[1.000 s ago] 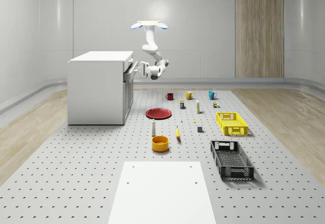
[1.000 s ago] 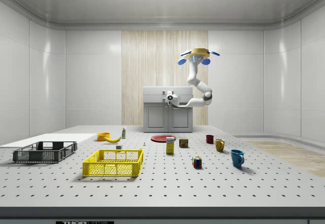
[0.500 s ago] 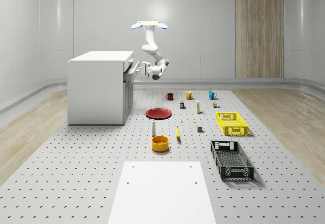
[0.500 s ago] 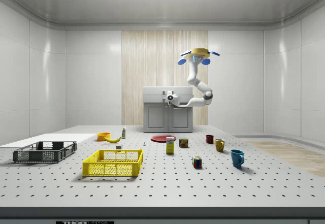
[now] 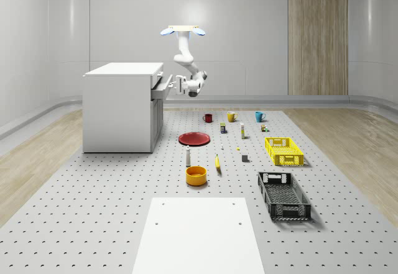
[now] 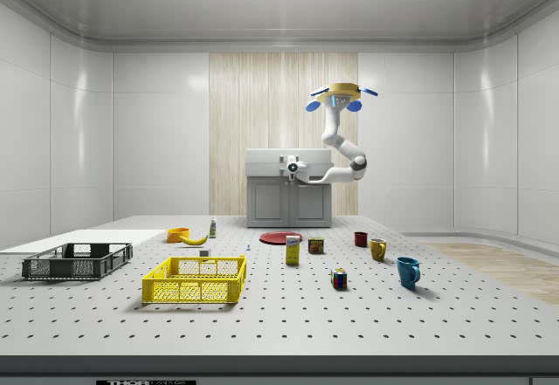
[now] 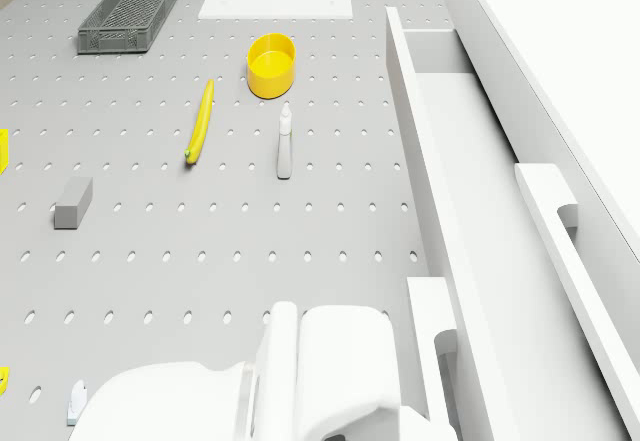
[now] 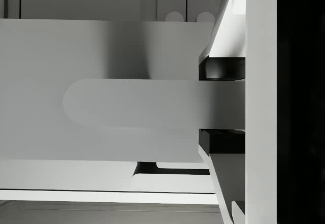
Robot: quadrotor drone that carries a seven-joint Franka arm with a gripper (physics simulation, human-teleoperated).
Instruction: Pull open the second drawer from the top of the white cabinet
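The white cabinet point(image 5: 121, 106) stands at the whole-scene view's left, and its second drawer point(image 5: 163, 88) juts out a little from the front. My gripper point(image 5: 180, 86) is at that drawer's front. In the wrist view the flat white handle point(image 8: 137, 102) runs between my two black pads point(image 8: 221, 69), which are shut on it. The drone view looks into the open drawer point(image 7: 490, 231), with its handle point(image 7: 432, 306) beside my white hand. The drone point(image 5: 183, 30) hovers in front of the cabinet, above its top. The side view has the gripper point(image 6: 293, 168) at the cabinet front point(image 6: 288, 197).
On the perforated table lie a red plate point(image 5: 194, 138), a white bottle point(image 5: 188, 156), a yellow bowl point(image 5: 196, 175), a banana point(image 5: 217, 163), three mugs point(image 5: 231, 117), a yellow crate point(image 5: 284, 151), a black crate point(image 5: 283, 195) and a white board point(image 5: 199, 233).
My hand has moved slightly away from the cabinet, pulling the drawer further out. The drone has stayed almost in place, and the drawer remains partly out.
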